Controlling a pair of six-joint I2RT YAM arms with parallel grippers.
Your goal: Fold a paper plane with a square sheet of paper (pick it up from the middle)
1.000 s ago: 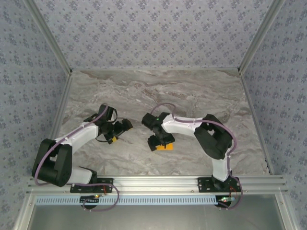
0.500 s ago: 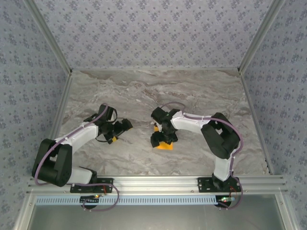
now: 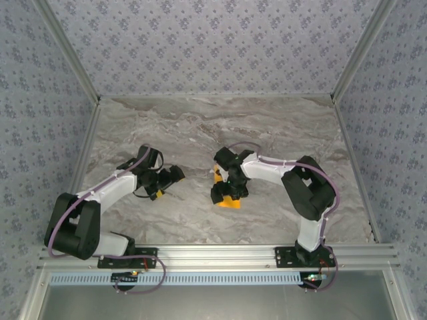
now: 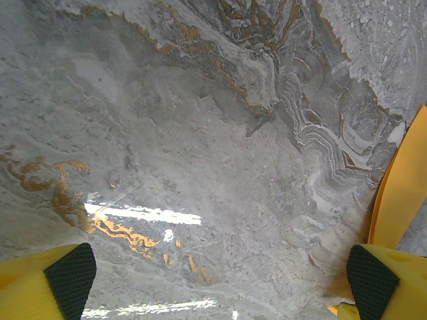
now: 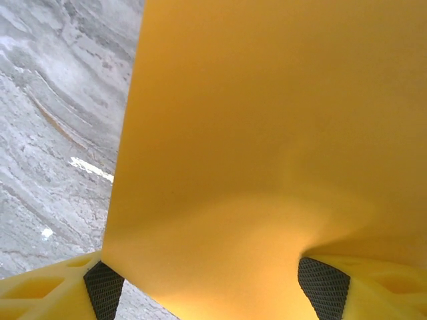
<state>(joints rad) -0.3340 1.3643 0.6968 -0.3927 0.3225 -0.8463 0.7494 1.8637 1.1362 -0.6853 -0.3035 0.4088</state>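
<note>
Currently, you have two arms, two grippers and one sheet of paper (image 3: 230,204) on one marbled table (image 3: 200,127).

Your left gripper (image 3: 168,183) hangs over bare marble at the left of the table. Its jaws are spread wide and nothing sits between them. In its wrist view the gripper (image 4: 220,283) shows two yellow fingers, each with one dark pad (image 4: 70,277), and a strip of the paper (image 4: 403,187) shows at the right edge.

Your right gripper (image 3: 225,195) is down on the paper near the middle of the table. Its jaws also stand well apart. In its wrist view the gripper (image 5: 213,290) has both pads (image 5: 103,290) against the sheet (image 5: 267,133), one at each side. The paper lifts in a soft hump between them. Whether it is truly pinched or only pressed, I cannot say from this angle.

The paper is plain bright orange with no marks. It has a smooth face and one straight edge running down the left of the right wrist view. From above, an orange corner shows below the right gripper and a small bit above it. The rest is hidden under the gripper, so its full outline is unclear.
</note>
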